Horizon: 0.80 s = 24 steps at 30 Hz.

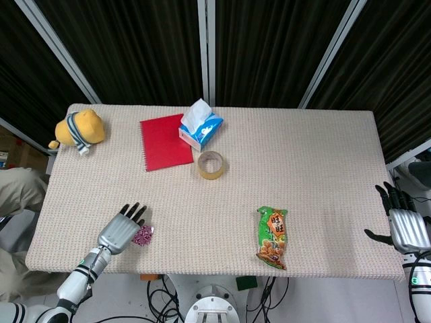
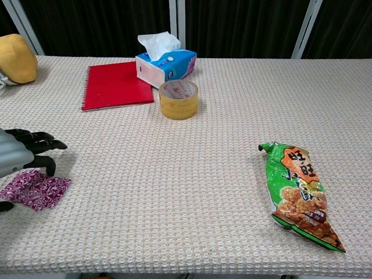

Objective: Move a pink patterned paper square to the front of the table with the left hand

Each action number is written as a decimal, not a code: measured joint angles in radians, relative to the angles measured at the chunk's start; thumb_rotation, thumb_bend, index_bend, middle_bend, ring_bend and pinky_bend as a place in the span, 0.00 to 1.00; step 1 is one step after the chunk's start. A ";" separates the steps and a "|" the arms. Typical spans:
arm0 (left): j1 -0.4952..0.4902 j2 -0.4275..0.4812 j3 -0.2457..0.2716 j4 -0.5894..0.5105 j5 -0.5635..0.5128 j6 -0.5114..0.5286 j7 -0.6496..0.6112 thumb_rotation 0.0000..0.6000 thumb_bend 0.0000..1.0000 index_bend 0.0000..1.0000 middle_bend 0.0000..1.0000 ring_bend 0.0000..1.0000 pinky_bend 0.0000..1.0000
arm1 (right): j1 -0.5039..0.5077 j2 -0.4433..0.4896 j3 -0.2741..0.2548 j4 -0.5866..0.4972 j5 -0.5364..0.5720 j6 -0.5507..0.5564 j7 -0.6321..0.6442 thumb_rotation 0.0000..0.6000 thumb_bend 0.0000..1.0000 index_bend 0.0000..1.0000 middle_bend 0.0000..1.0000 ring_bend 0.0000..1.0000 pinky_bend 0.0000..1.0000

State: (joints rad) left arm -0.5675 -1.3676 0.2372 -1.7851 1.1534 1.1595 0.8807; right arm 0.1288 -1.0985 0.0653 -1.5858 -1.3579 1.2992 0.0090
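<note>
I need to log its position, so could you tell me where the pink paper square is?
In both views the pink paper square lies near the table's front left corner, partly under the left hand.

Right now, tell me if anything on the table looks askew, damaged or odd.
Nothing looks damaged or spilled. The pink paper lies flat near the front left corner, turned at an angle to the table edge, partly under the left hand. The snack bag also lies slanted. The notebook is slightly skewed.
</note>
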 measured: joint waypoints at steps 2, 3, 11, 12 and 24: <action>0.005 -0.002 -0.004 0.003 0.006 0.000 -0.003 1.00 0.17 0.39 0.03 0.00 0.14 | 0.000 -0.001 0.000 0.002 0.001 -0.001 0.002 1.00 0.23 0.00 0.00 0.00 0.00; 0.007 -0.003 -0.006 0.005 0.010 -0.001 -0.004 1.00 0.17 0.40 0.03 0.00 0.14 | 0.000 -0.001 -0.001 0.003 0.001 -0.002 0.003 1.00 0.23 0.00 0.00 0.00 0.00; 0.023 -0.012 -0.026 0.012 0.017 -0.011 -0.006 1.00 0.17 0.40 0.03 0.00 0.14 | -0.001 0.000 -0.002 0.005 -0.004 0.000 0.005 1.00 0.23 0.00 0.00 0.00 0.00; 0.025 -0.012 -0.027 0.012 0.018 -0.012 -0.007 1.00 0.17 0.38 0.03 0.00 0.14 | -0.001 0.000 -0.002 0.004 -0.004 0.000 0.004 1.00 0.23 0.00 0.00 0.00 0.00; 0.044 0.015 -0.036 -0.019 0.033 -0.009 0.000 1.00 0.17 0.16 0.03 0.00 0.14 | 0.005 0.004 -0.002 -0.011 -0.003 -0.010 -0.016 1.00 0.23 0.00 0.00 0.00 0.00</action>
State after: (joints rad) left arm -0.5237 -1.3524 0.2011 -1.8037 1.1867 1.1503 0.8807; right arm 0.1343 -1.0950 0.0629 -1.5964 -1.3605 1.2897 -0.0067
